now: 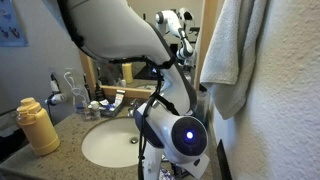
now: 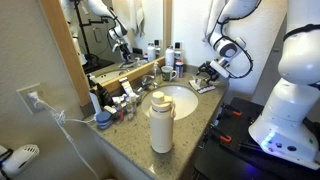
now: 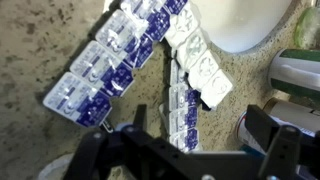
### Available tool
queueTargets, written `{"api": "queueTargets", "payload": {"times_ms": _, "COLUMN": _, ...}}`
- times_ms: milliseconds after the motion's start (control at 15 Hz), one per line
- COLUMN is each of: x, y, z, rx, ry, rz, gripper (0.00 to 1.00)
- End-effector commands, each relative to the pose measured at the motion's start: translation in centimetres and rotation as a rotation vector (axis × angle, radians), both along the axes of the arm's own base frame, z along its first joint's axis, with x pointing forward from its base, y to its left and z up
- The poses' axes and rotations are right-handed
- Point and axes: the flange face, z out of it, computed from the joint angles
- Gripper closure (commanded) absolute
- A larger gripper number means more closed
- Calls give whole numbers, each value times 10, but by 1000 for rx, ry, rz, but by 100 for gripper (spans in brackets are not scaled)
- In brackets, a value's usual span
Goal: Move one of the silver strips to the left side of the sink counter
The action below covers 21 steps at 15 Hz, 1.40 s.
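Three silver strips with blue-purple print fan out on the speckled sink counter in the wrist view. A long one runs diagonally and a paler one slants to the right. A third points straight down between my fingers. My gripper hovers above them, open, with nothing held. In an exterior view the gripper hangs over the strips at the counter's far end, beside the white basin. In the exterior view from the opposite end, the arm hides the strips.
A cream bottle stands at the counter's near end. Toiletries line the mirror's base. A green-topped container stands close to my right finger. A towel hangs on the wall. The basin rim lies just beyond the strips.
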Motion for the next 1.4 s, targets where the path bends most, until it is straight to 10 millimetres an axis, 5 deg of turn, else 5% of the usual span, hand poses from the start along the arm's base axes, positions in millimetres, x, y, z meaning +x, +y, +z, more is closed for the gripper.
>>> {"api": "queueTargets", "payload": {"times_ms": 0, "x": 0, "y": 0, "z": 1, "rx": 0, "ry": 1, "rz": 0, "gripper": 0}}
{"api": "queueTargets", "payload": {"times_ms": 1333, "x": 6, "y": -1, "z": -7, "rx": -14, "ry": 7, "rz": 82, "gripper": 0}}
